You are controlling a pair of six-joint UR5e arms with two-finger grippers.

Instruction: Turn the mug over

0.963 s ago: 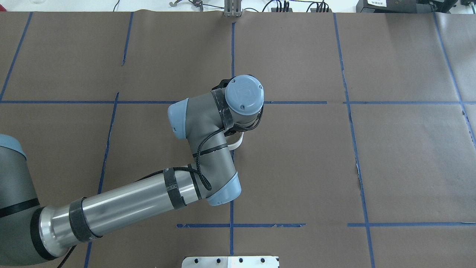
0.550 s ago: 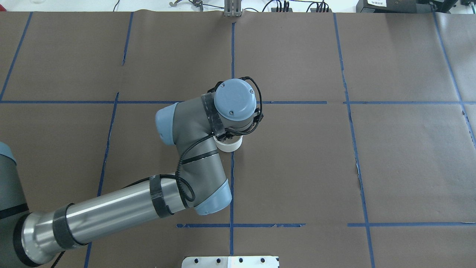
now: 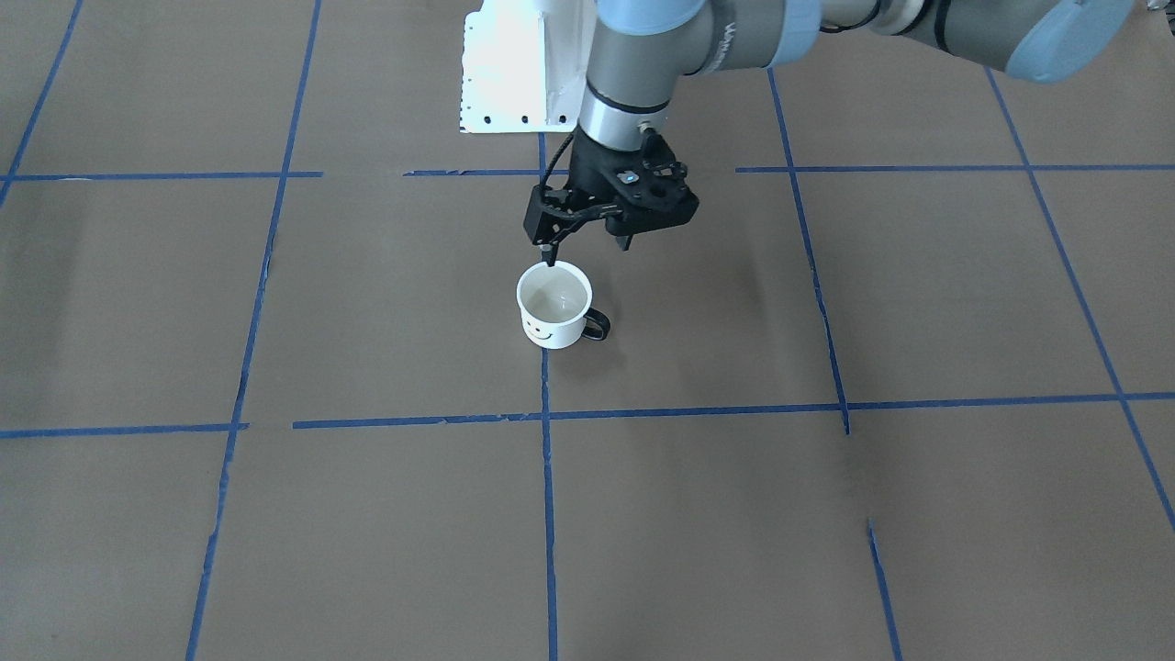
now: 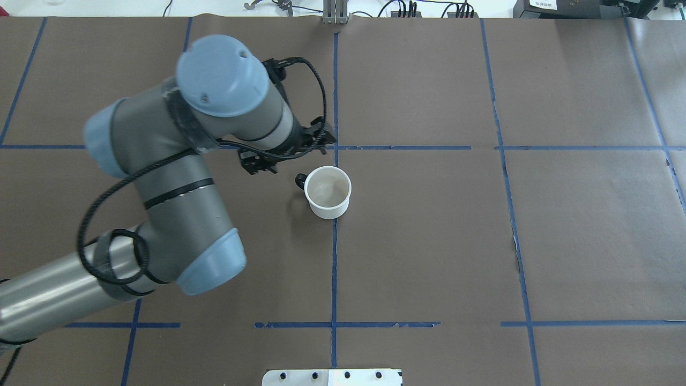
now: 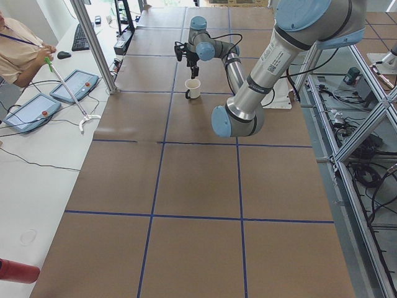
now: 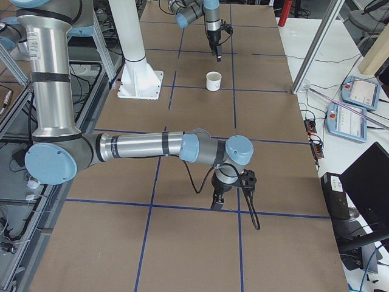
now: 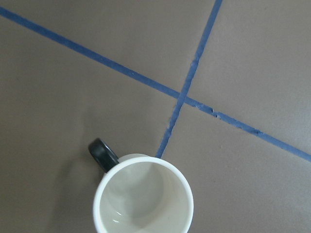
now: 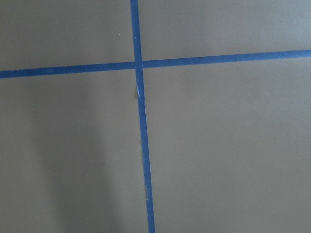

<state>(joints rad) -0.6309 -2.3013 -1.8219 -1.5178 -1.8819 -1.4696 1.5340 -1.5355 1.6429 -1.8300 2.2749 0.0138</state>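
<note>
1. The mug (image 3: 553, 308) is standing upright on the table (image 3: 826, 514) with its mouth facing up and its white inside showing.
2. It is sitting right on a blue tape line (image 3: 547, 477) that runs away from the robot, a little nearer the robot than a crossing of two lines.
3. Its black handle (image 3: 598, 325) is pointing toward the robot's left side, and the smiley face (image 3: 542, 336) is looking away from the robot, toward the front-facing camera.
4. The left tool (image 3: 587, 246) is hanging above the table just beside the mug, off toward the handle side and higher than the rim, with its fingers pointing down.
5. Its jaws are standing well apart and are gripping nothing; no finger is touching the mug.
6. The left wrist camera is looking straight down into the mug, which is lying at the lower edge of that view.
7. The right tool (image 6: 217, 202) is hovering low over the table well apart from the mug, toward the robot's right end; it is showing only in the right side view, and it is wide open.
</note>
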